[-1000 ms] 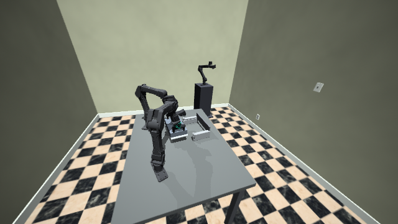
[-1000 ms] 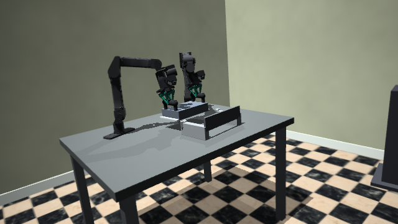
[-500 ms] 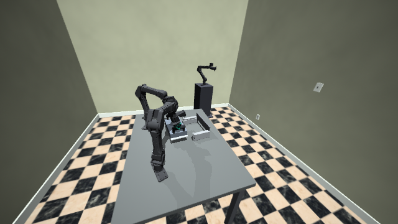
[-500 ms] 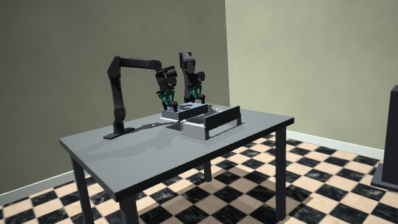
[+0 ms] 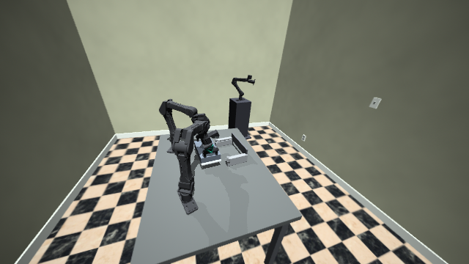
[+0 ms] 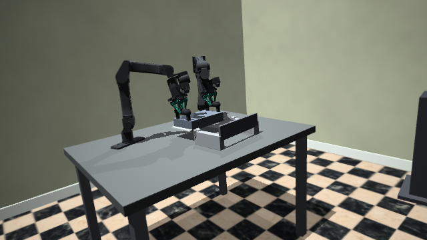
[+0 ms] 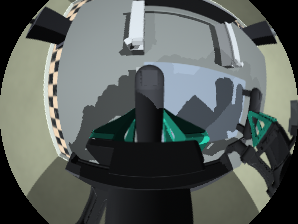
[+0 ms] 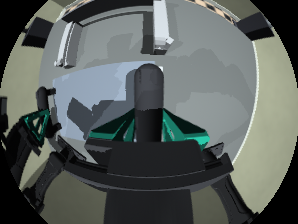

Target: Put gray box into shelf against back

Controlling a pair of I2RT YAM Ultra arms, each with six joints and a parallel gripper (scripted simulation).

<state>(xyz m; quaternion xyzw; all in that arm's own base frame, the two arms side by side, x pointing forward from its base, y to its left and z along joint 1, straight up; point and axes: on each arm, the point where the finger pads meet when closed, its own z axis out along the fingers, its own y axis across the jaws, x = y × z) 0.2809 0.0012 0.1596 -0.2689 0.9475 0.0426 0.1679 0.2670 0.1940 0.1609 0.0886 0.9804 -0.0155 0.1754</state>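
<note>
Looks like we're at the line-up stage: the gray box [image 5: 209, 159] [image 6: 207, 119] [image 7: 187, 80] [image 8: 100, 84] is just outside the shelf [image 5: 239, 144] [image 6: 238, 126] [image 7: 137, 25] [image 8: 161, 22], left gripper [image 6: 213, 109] [image 7: 149, 75] [image 8: 49, 109] and right gripper [image 5: 210, 152] [image 6: 183, 117] [image 7: 251, 112] [image 8: 148, 112] clamped on it, so next I'd slide it in evenly.

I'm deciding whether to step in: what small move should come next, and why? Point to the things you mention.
I'd have both arms ease the gray box [image 5: 210, 159] [image 6: 208, 121] [image 7: 180, 80] [image 8: 90, 90] forward together, keeping it level. Both jaws appear closed on its ends, it sits just outside the shelf's open front, and its ends look roughly lined up with the rails [image 5: 237, 160] [image 6: 207, 139] [image 7: 137, 25] [image 8: 161, 25].
</note>
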